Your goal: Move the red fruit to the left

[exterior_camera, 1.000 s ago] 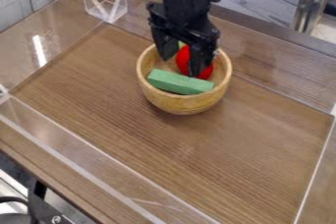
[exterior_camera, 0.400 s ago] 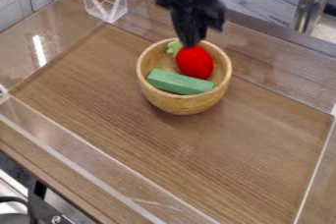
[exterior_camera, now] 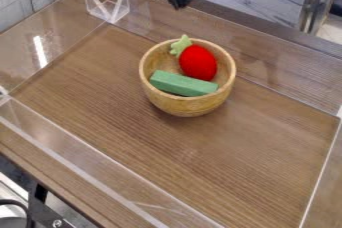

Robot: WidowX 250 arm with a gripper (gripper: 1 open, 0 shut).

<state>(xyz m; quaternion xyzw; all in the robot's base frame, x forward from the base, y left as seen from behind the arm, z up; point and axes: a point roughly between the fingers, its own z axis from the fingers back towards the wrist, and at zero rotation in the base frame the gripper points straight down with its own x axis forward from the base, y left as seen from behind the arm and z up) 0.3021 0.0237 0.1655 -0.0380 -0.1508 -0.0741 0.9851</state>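
Observation:
The red fruit (exterior_camera: 199, 63), a small strawberry-like toy with a light green leafy top, lies inside the wooden bowl (exterior_camera: 222, 91) at the middle of the table. A flat green block (exterior_camera: 183, 83) rests beside it in the same bowl. My gripper (exterior_camera: 183, 2) hangs at the top edge of the view, well above and behind the bowl, and most of it is cut off. Its dark fingers look pressed together with nothing between them. The fruit is free of the gripper.
The wooden tabletop is bounded by low clear plastic walls (exterior_camera: 40, 57). A small clear plastic stand (exterior_camera: 107, 7) sits at the back left corner. A metal table leg (exterior_camera: 314, 12) stands behind at the right.
The gripper was down around the fruit in the bowl, then closed and rose straight up empty. The fruit stayed in the bowl, in the same spot.

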